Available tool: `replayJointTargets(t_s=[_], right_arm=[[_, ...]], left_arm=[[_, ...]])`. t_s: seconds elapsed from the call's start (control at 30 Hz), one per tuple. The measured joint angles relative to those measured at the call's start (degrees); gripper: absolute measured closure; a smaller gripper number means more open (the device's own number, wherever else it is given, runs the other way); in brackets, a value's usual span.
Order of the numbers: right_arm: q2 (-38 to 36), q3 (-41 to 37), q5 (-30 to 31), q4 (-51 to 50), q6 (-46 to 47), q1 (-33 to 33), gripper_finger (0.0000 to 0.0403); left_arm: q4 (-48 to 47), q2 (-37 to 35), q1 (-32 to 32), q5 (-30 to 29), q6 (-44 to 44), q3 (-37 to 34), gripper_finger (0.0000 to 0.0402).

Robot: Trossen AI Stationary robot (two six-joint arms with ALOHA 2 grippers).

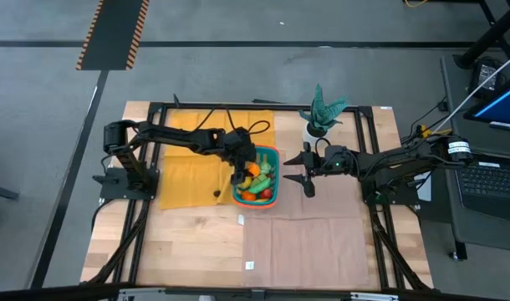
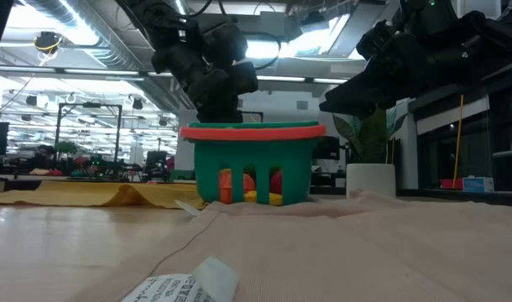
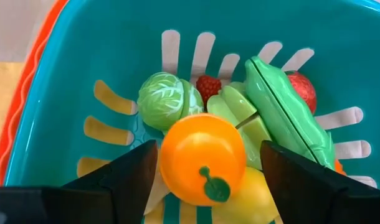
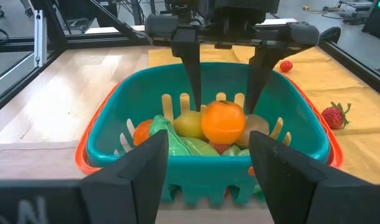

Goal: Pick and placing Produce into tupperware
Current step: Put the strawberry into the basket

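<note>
Left gripper is hanging spread around the orange, letting it settle among produce in the basket; right gripper is waiting beside it, spread, empty.

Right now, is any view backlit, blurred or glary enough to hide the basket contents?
Low view: bright ceiling lights leave both arms as silhouettes, and the basket shows produce only through its slots. Left wrist view: the orange is sharp, evenly lit. Right wrist view: clear. High view: no glare, but the produce is tiny.
</note>
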Motion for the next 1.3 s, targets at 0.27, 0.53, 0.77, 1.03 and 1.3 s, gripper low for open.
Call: replayJointTargets(t_s=[0.27,0.53,0.77,1.03,1.3], right_arm=[[0.01,-0.01,0.0,0.02,-0.19,0.0,0.0178],[0.01,-0.01,0.02,0.02,-0.02,0.0,0.0178],[0.0,-0.01,0.01,-0.43,-0.3,0.0,0.0178],[0.0,0.01,0.02,0.61,-1.48,0.0,0.0178],[0.0,0.01,0.03,2.63,-1.31,0.0,0.0178]], left_arm=[[-11.98,-0.01,0.0,-0.02,1.98,11.2,0.0123],[-19.65,-2.34,1.29,0.01,8.58,15.95,0.0129],[-16.33,-12.49,5.51,-0.07,7.03,5.93,0.0129],[-8.93,-27.59,8.56,-0.07,7.04,-8.43,0.0129],[-9.15,-35.88,10.7,-7.72,7.0,-17.26,0.0129]])
